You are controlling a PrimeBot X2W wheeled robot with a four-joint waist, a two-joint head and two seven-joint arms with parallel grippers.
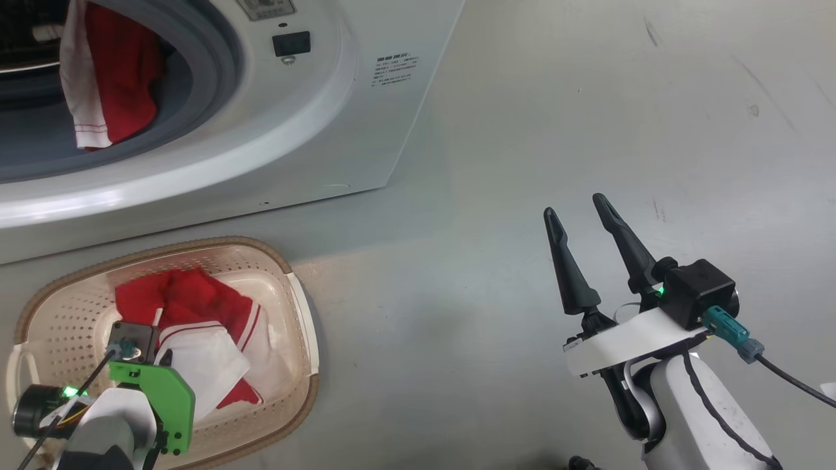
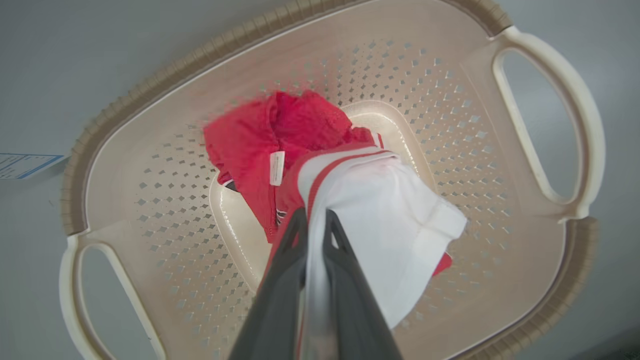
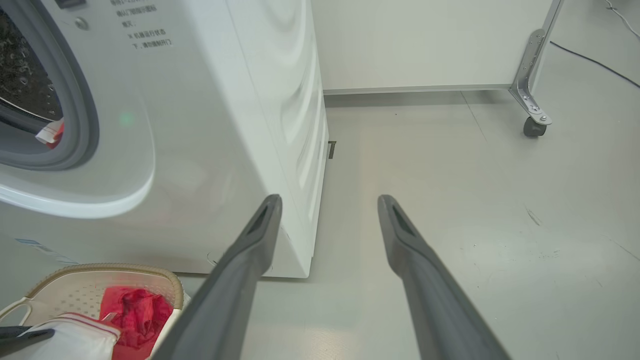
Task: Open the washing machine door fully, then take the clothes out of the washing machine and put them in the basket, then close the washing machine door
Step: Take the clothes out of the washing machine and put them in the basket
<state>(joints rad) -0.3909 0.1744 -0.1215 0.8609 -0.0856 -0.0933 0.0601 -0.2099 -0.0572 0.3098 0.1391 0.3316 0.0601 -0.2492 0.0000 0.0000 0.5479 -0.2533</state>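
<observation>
The washing machine (image 1: 313,130) fills the upper left, its grey-ringed drum mouth (image 1: 215,72) uncovered; the washing machine door is out of view. One red-and-white garment (image 1: 124,72) hangs over the mouth's lip. The basket (image 1: 215,243) stands on the floor just in front of the machine. In it lie red-and-white clothes (image 2: 260,135). My left gripper (image 2: 314,214) is shut on their white panel (image 2: 395,220), low over the basket's middle; in the head view its green wrist bracket (image 1: 157,391) hides the fingers. My right gripper (image 1: 578,212) hangs open over bare floor, right of the machine's corner.
Grey floor (image 1: 588,98) stretches right of the machine. In the right wrist view a white wall panel (image 3: 425,40) stands behind, with a metal leg on a caster (image 3: 532,127) and a dark cable (image 3: 590,60) at the far right. A blue sticker (image 2: 25,165) shows on the machine's base.
</observation>
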